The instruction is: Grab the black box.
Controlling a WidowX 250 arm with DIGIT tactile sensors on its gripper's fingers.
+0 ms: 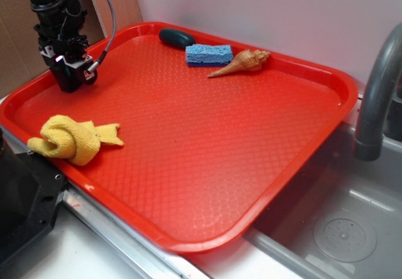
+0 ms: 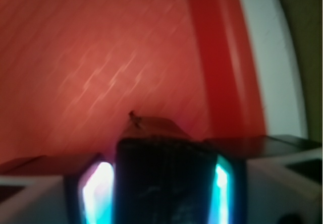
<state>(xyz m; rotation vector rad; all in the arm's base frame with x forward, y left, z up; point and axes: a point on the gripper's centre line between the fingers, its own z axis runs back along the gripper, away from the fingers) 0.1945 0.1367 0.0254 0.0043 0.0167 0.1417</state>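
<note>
- The gripper (image 1: 68,81) stands over the far left corner of the red tray (image 1: 207,166), low against its textured floor.
- In the wrist view a black box (image 2: 165,178) sits between the two lit fingers (image 2: 98,191), filling the gap; the jaws look clamped on it, one pad against each side.
- From the exterior view the box shows only as a dark block at the tip of the gripper, and I cannot tell whether it touches the tray floor or is just above it.
- A dark teal oval lump (image 1: 176,38) lies by the tray's far edge, with a blue sponge (image 1: 208,54) just beside it and a spiral seashell (image 1: 244,62) next along that edge.
- A knotted yellow cloth (image 1: 72,139) rests near the tray's left edge, well apart from the gripper.
- A grey faucet (image 1: 377,97) curves over the steel sink (image 1: 342,229) past the tray's right edge.
</note>
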